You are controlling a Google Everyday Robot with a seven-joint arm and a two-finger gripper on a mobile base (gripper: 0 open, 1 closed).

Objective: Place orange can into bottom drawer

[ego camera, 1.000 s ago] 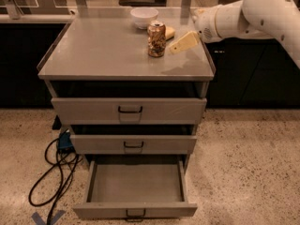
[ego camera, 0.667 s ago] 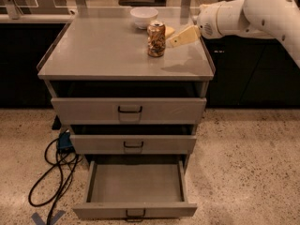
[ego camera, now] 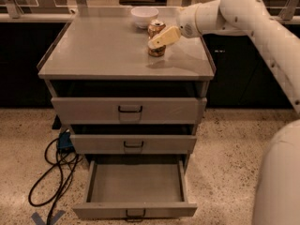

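The orange can stands upright on the grey cabinet top, towards the back right. My gripper reaches in from the right at can height, and its pale tip lies across the front of the can's middle. It is open and does not grip the can. The bottom drawer is pulled out towards me and its tray holds nothing. The two upper drawers are only slightly out.
A white bowl sits just behind the can at the back edge of the top. My white arm spans the upper right and part of my body fills the lower right. A black cable and a blue block lie on the floor to the left of the cabinet.
My gripper has moved left, from beside the can to across its front. The can stands in the same spot.
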